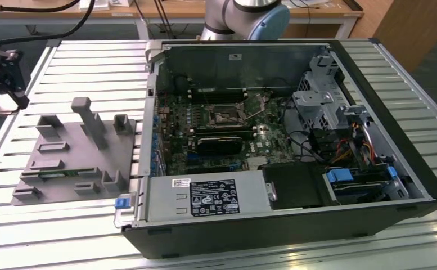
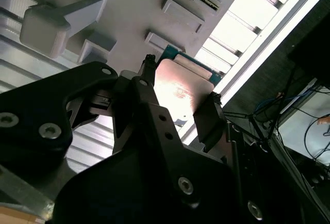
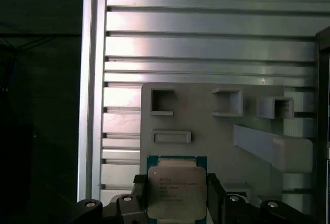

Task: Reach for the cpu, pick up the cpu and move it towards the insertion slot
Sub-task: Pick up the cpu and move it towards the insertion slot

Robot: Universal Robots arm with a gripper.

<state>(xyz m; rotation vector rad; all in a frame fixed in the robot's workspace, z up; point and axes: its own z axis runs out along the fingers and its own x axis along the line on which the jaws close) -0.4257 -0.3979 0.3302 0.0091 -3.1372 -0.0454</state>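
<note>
The cpu [image 3: 177, 193], a flat square chip with a silvery top and a green rim, sits between my gripper's two black fingers [image 3: 214, 195]. In the second wrist view its metal top [image 2: 183, 87] glints, and the fingers [image 2: 147, 82] press on opposite edges. My gripper [image 1: 3, 103] hangs at the exterior view's far left, beside the grey fixture plate [image 1: 76, 152] and over the slatted table. The insertion slot [image 1: 224, 116], a square socket with a metal frame and dark centre, lies on the motherboard inside the open computer case, well to the exterior view's right of my gripper.
Several raised grey blocks and posts [image 1: 90, 121] stand on the fixture plate. The case walls [image 1: 149, 101] rise between plate and motherboard. Inside are a black card [image 1: 218, 145], a power supply [image 1: 207, 197] and drive cages with cables [image 1: 338, 129]. The arm's base [image 1: 244, 14] is behind the case.
</note>
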